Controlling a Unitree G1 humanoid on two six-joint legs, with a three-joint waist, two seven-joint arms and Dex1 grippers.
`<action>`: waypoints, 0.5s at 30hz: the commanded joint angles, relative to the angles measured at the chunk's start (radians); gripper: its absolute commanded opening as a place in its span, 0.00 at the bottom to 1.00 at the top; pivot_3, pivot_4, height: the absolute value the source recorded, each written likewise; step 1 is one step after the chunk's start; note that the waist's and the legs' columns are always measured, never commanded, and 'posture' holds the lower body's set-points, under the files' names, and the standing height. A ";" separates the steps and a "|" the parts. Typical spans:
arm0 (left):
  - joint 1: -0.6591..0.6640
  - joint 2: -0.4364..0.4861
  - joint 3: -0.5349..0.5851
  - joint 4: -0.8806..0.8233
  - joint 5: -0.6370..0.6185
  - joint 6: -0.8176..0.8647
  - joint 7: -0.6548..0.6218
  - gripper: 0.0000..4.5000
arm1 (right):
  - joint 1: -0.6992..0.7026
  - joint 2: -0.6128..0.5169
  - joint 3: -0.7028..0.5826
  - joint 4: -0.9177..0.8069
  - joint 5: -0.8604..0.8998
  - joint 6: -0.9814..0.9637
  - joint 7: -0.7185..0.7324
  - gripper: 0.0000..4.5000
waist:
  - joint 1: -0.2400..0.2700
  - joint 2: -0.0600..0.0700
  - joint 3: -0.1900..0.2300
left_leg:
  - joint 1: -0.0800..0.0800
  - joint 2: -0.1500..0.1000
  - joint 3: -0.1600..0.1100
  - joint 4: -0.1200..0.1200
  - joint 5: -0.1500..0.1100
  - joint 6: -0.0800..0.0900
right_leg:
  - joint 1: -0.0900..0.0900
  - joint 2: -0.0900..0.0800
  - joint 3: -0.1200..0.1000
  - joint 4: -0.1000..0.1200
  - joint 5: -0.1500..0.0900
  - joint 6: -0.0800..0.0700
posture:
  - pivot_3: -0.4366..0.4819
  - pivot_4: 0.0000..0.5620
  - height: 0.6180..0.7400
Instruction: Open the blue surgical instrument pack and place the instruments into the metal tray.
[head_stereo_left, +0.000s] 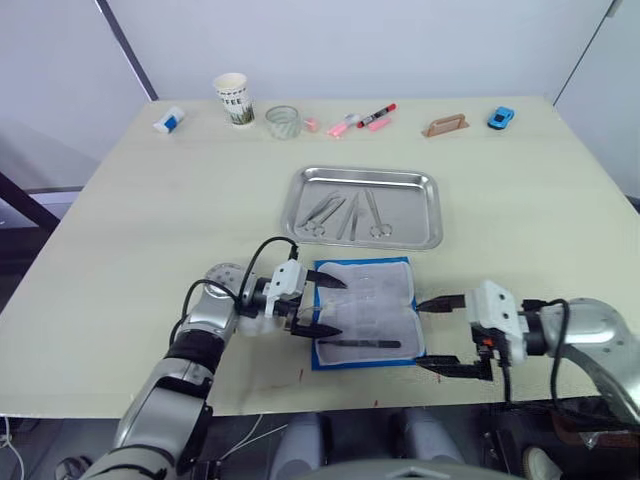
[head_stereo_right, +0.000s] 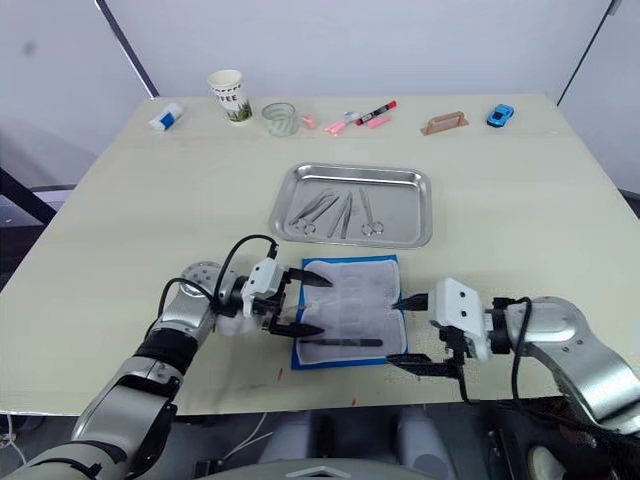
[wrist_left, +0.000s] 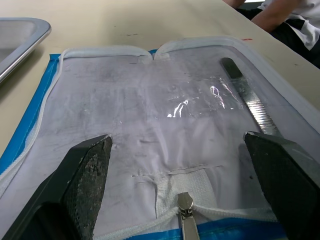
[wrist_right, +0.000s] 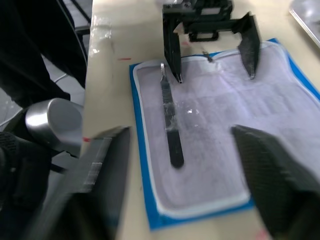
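The blue surgical instrument pack (head_stereo_left: 365, 312) is laid open flat on the table (head_stereo_left: 130, 220), its pale lining turned up, just in front of the metal tray (head_stereo_left: 432, 208). One slender silvery instrument (head_stereo_left: 362, 343) is seen lying on the lining along the pack's near edge. Several ring-handled forceps and tweezers (head_stereo_left: 347, 215) are seen inside the tray.

The left tool (head_stereo_left: 322, 302) is held wide open at the pack's left edge, its two black fingertips (wrist_left: 87, 170) spread over the lining on either side of the zipper pull (wrist_left: 185, 208), nothing being gripped. The right tool (head_stereo_left: 447, 336) is likewise held wide apart and empty, just beside the pack's right edge.

Along the table's far edge are set a paper cup (head_stereo_left: 232, 98), a small glass (head_stereo_left: 283, 121), pink and red markers (head_stereo_left: 361, 119) and a blue toy car (head_stereo_left: 500, 117).
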 joint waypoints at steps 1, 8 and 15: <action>0.040 0.017 -0.023 0.020 0.011 0.027 -0.055 1.00 | -0.060 0.052 0.069 0.050 -0.074 -0.030 -0.036 0.66 | 0.001 0.000 0.000 | 0.000 0.000 0.000 0.000 0.000 0.000 | 0.000 0.000 0.000 0.000 0.000 0.000 | 0.48 0.27 1.00; 0.034 0.009 -0.024 0.006 0.019 0.047 -0.045 1.00 | -0.085 0.095 0.137 0.110 -0.154 -0.061 -0.059 0.66 | 0.002 -0.001 0.001 | 0.000 0.000 0.001 0.000 0.000 0.000 | 0.000 0.000 0.001 0.001 0.000 0.000 | 0.48 0.27 1.00; 0.027 0.004 -0.026 -0.002 0.024 0.063 -0.036 1.00 | -0.060 0.111 0.166 0.123 -0.201 -0.089 -0.076 0.66 | 0.006 -0.001 0.001 | 0.000 0.000 0.001 0.001 0.000 0.000 | 0.000 0.000 0.001 0.001 0.000 0.000 | 0.48 0.27 1.00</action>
